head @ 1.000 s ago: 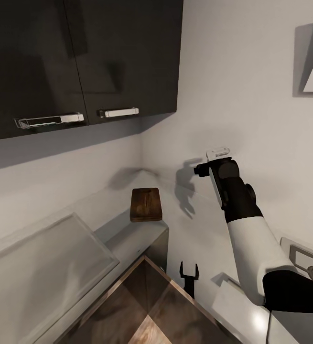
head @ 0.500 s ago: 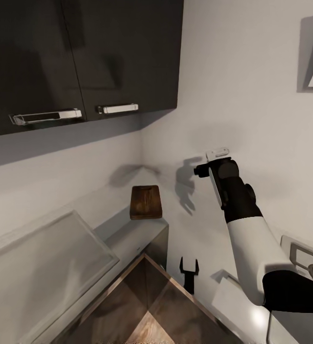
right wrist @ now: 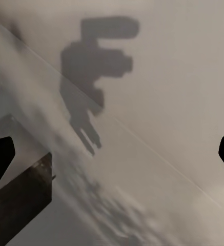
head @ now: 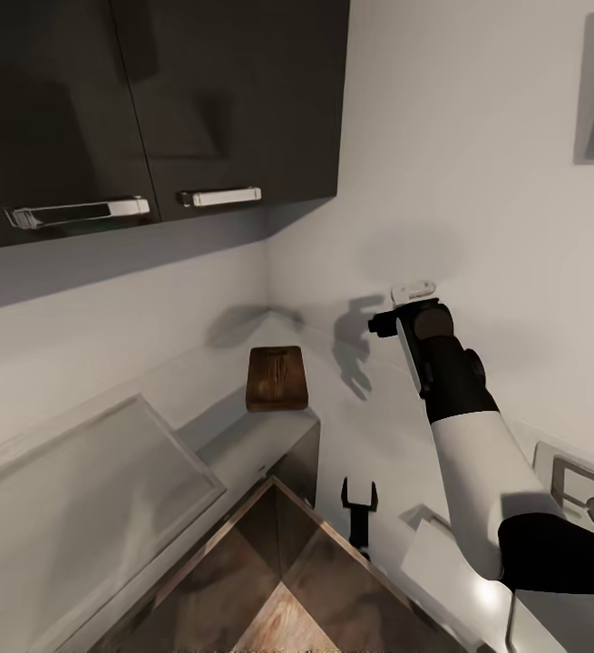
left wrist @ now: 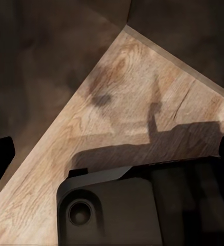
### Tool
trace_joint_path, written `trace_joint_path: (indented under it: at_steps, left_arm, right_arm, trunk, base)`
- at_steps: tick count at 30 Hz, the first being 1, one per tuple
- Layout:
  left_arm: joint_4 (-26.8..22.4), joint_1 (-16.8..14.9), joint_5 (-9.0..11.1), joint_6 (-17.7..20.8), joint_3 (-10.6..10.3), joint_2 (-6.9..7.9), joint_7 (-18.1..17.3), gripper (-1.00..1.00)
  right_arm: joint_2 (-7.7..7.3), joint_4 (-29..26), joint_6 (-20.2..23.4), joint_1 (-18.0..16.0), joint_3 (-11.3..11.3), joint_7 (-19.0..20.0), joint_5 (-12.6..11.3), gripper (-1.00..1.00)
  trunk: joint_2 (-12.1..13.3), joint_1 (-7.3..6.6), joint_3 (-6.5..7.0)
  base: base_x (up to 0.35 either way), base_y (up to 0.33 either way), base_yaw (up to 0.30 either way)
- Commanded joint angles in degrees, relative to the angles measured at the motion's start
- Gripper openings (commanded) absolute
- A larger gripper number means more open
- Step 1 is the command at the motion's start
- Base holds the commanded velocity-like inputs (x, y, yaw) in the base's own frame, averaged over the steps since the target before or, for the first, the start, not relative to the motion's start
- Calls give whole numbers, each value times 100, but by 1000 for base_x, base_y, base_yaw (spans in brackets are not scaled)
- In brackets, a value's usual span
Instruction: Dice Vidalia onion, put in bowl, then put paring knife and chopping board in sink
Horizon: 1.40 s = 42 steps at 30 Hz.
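Since a second ago the head camera has swung a little, so the dark wall cabinets (head: 151,109) and their handles sit slightly higher and further left in the picture; the chopping board also sits slightly higher, while the raised right arm keeps its place.

White walls meet in a corner behind the pale grey counter (head: 88,490), which bends around that corner. Below its edge lies a wooden floor (head: 278,626). At the far right edge, part of the sink (head: 579,485) shows, let into the counter. The chopping board (head: 277,378) lies flat on the counter near the corner, bare on top.

The right hand (head: 380,325) is held up near the wall, throwing a shadow on it; it is open and empty. The left hand (head: 358,497) hangs low, its two fingers spread apart.

The left wrist view looks down on floor planks and the robot's dark base (left wrist: 142,210).
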Motion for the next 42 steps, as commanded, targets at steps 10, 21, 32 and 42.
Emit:
trace_joint_path:
  at_steps: [10,21,32,42]
  left_arm:
    - [-8,1,10,-10,-6,1,-10,100]
    - [-8,1,10,-6,-6,1,-8,100]
    - [-8,1,10,-6,-6,1,-7,100]
    - [-8,1,10,-6,-6,1,-10,100]
  right_arm:
    - [2,-3,28,-5,5,12,27,100]
    - [-3,-2,28,-5,5,12,27,100]
    - [-3,-1,33,-5,5,12,27,100]
    - [3,3,35,-5,5,12,25,100]
  trunk:
    - [-12,3,-103]
    - [-12,3,-204]
    - [-12,3,-305]
    - [-12,3,-397]
  base:
    - [0,0,0]
    - [0,0,0]
    - [0,0,0]
    - [41,-27,0]
